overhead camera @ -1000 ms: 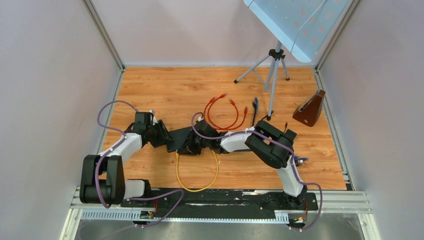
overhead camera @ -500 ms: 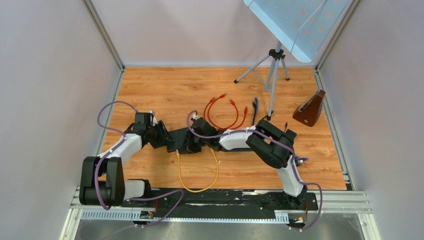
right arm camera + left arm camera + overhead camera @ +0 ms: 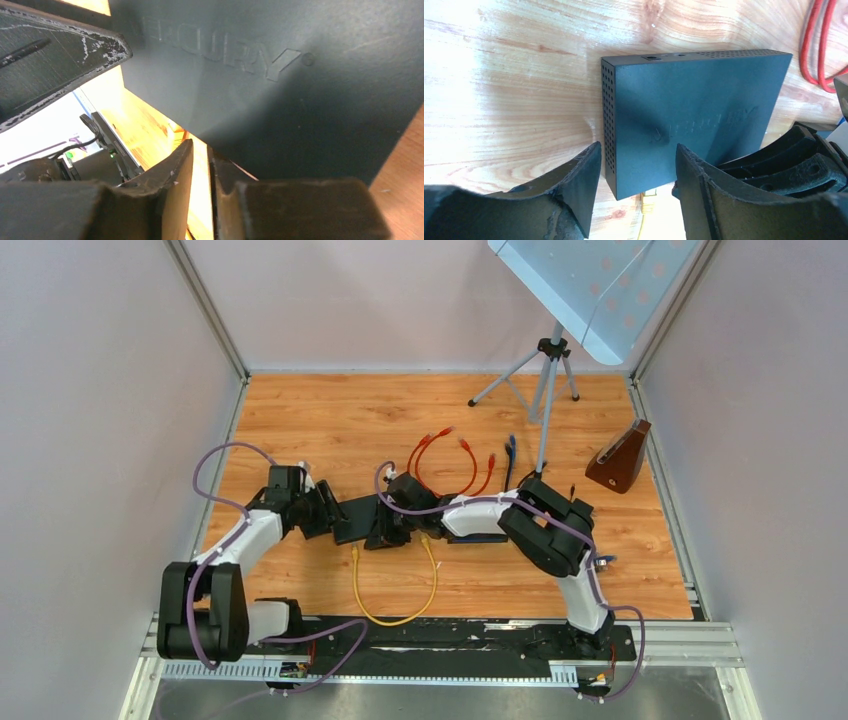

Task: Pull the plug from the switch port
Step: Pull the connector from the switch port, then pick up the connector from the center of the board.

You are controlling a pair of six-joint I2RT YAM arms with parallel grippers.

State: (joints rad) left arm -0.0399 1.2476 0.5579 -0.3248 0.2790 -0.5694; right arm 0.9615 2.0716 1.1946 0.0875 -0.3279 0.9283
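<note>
At the near edge of the switch [image 3: 694,115], the yellow plug [image 3: 647,196] juts nearward beside the right gripper [image 3: 199,147], jaws nearly pressed together, while the left gripper [image 3: 638,147], jaws spread, straddles the switch's corner.

- The wood-grain bench [image 3: 330,420] carries everything.
- A black network switch [image 3: 358,520] lies flat between the left tool [image 3: 325,515] and the right tool [image 3: 392,525].
- A yellow Ethernet cable [image 3: 395,618] loops on the near side of both tools. One plug lies loose between them, and the other end runs up to the right tool.
- Red patch cables [image 3: 450,465] curl just beyond the right tool.
- A blue cable [image 3: 510,455] lies beside them, further to the right.
- A tripod [image 3: 545,380] stands well beyond the right tool.
- A brown wedge-shaped block [image 3: 620,458] sits far to its right.
</note>
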